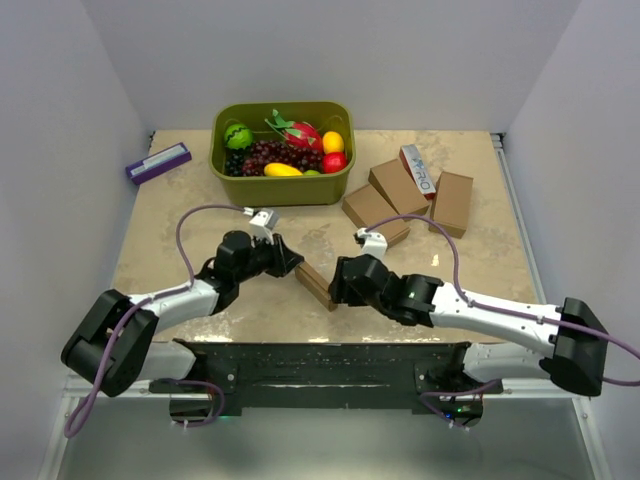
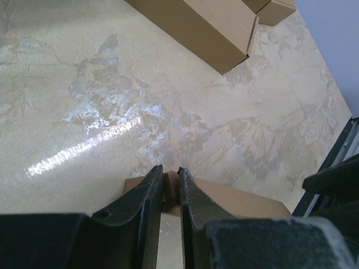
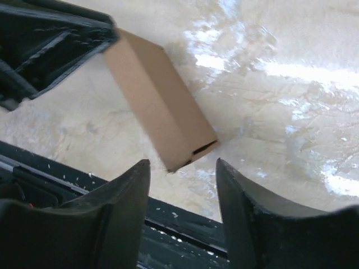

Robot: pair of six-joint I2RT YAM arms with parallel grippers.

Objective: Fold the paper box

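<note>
The paper box (image 1: 314,284) is a slim plain brown carton lying between my two grippers near the table's front edge. My left gripper (image 1: 290,263) is shut on a small flap at the box's left end (image 2: 170,185). In the right wrist view the box (image 3: 157,101) runs diagonally, its near end slightly gapped, with the left gripper (image 3: 50,45) at its far end. My right gripper (image 3: 183,166) is open and empty, its jaws just short of the box's near end; it also shows in the top view (image 1: 338,285).
Three folded brown boxes (image 1: 400,190) and a white-and-red lettered carton (image 1: 419,168) lie at the back right. A green basket (image 1: 282,190) of toy fruit stands at the back middle. A purple-and-white box (image 1: 158,162) lies at the back left. The black front rail (image 1: 320,365) runs below.
</note>
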